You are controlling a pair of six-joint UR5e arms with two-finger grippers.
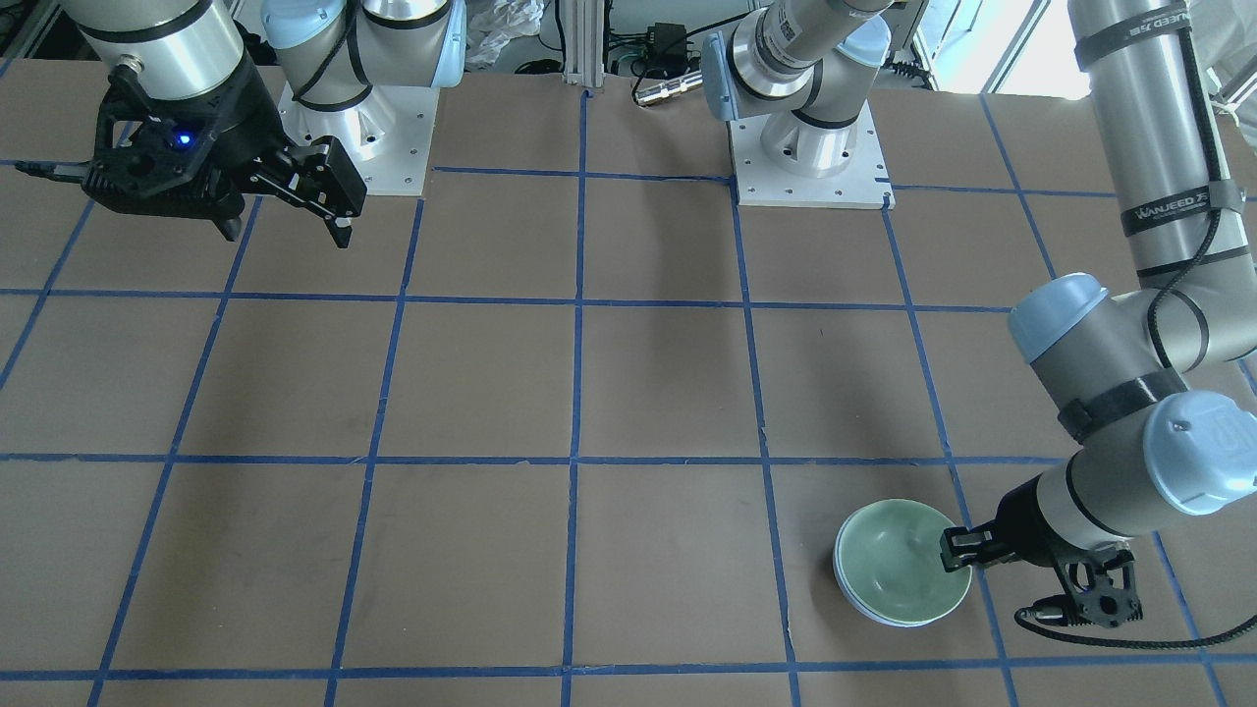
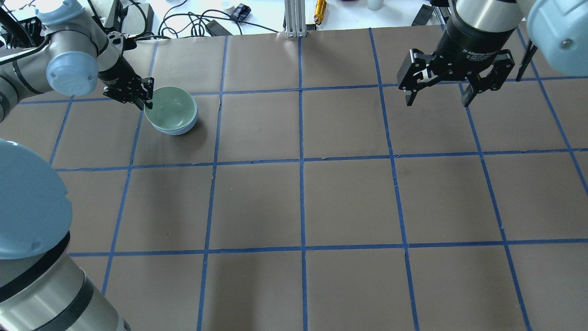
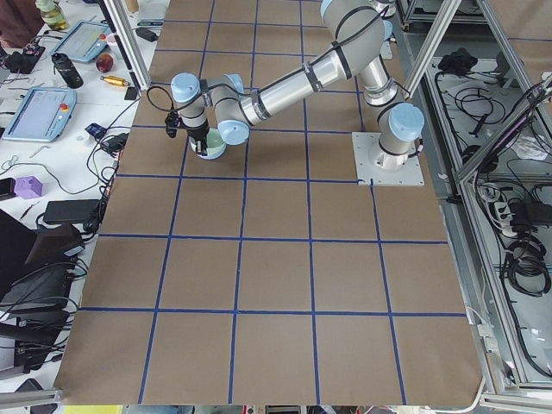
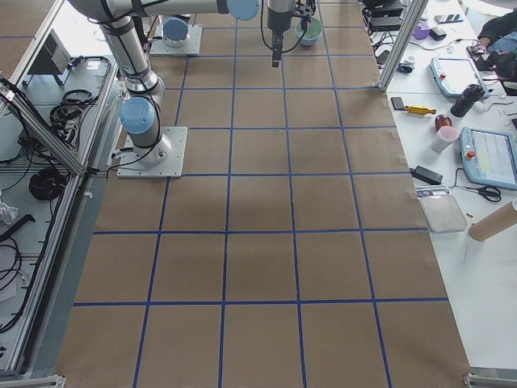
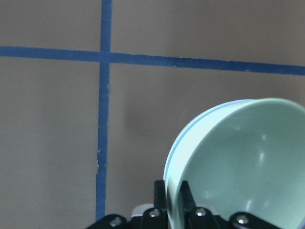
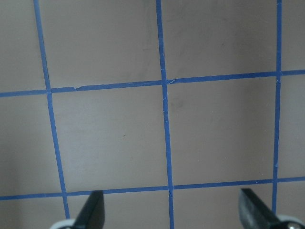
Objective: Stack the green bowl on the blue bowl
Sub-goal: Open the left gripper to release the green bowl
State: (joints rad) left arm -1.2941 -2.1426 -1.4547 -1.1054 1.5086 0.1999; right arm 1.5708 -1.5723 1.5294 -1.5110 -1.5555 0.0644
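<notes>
The green bowl (image 2: 171,109) sits nested inside the blue bowl (image 2: 180,130) on the table at the far left of the overhead view. Only the blue bowl's lower outer edge (image 1: 866,605) shows under the green bowl (image 1: 899,565). My left gripper (image 2: 147,99) is at the green bowl's left rim. In the left wrist view its fingers (image 5: 159,193) stand close together, one on each side of the green bowl's rim (image 5: 238,162). My right gripper (image 2: 436,97) is open and empty, high over the far right of the table, well away from the bowls.
The brown table top (image 2: 303,202) carries a grid of blue tape. Both arm bases (image 1: 815,157) stand at the robot's edge. Cables and small tools lie beyond the far edge (image 2: 216,25). The right wrist view shows only bare table between the open fingers (image 6: 91,210).
</notes>
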